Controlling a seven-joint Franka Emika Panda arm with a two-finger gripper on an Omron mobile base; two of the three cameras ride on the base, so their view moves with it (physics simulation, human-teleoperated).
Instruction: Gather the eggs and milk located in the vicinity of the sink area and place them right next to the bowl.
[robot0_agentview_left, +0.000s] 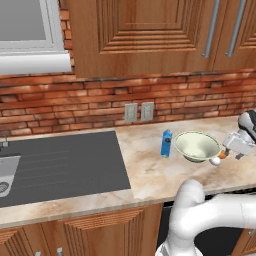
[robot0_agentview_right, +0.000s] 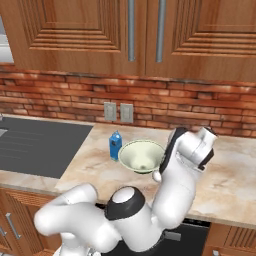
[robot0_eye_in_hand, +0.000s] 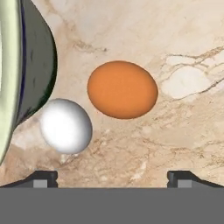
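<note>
The gripper (robot0_eye_in_hand: 112, 177) hangs over the marble counter (robot0_eye_in_hand: 183, 52) with its jaws spread wide and nothing between them; only the two dark tips show at the bottom of the hand view. Just past the tips lie the two eggs, both resting on the counter beside the bowl (robot0_eye_in_hand: 11, 78). The white egg (robot0_eye_in_hand: 66, 126) sits closest to the bowl, just beside its dark underside, whether touching or not I cannot tell. The orange egg (robot0_eye_in_hand: 122, 89) lies just beyond the white one, on the side away from the bowl, a narrow strip of marble between them.

In the left base view the gripper (robot0_agentview_left: 235, 150) is at the bowl's (robot0_agentview_left: 196, 146) right side, with the white egg (robot0_agentview_left: 215, 161) by the bowl's base and a sliver of orange (robot0_agentview_left: 222, 154) next to it. The milk (robot0_agentview_left: 166, 143) stands upright just left of the bowl. Far left of the bowl lies the sink (robot0_agentview_left: 60, 165). Behind the bowl, on the brick wall (robot0_agentview_left: 75, 107), are two outlets (robot0_agentview_left: 138, 112), with cabinets (robot0_agentview_left: 150, 35) above.
</note>
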